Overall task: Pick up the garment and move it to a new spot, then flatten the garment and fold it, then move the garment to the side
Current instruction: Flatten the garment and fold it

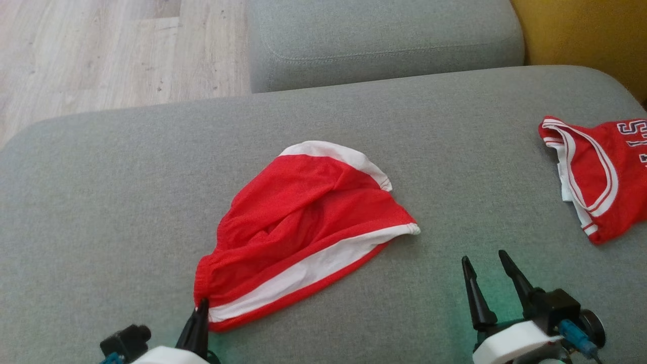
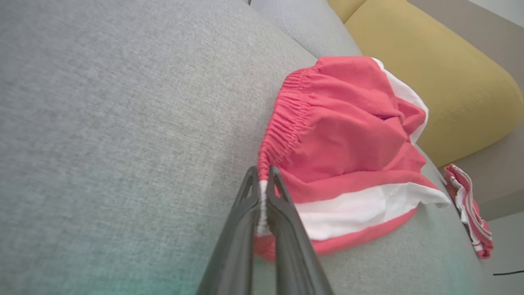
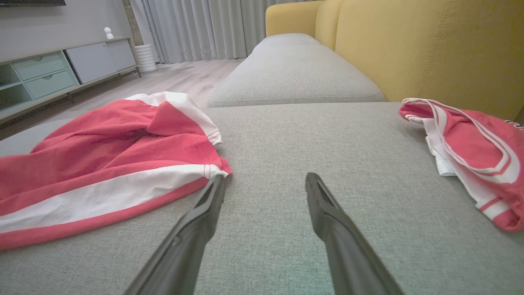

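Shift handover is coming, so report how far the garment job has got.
Possibly done: the jersey lies aside at the sofa cushion's right edge, though bunched. In hand: the left gripper is shut on the waistband corner of the red shorts, which lie rumpled mid-cushion. The right gripper hangs open, empty. Left: flattening, folding, moving aside.

Grey sofa, yellow backrest, wooden floor.

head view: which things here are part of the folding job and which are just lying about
In the job: red shorts, waistband pinched by the shut left gripper; open right gripper.
Lying about: lettered jersey, apart at the right; yellow cushion.
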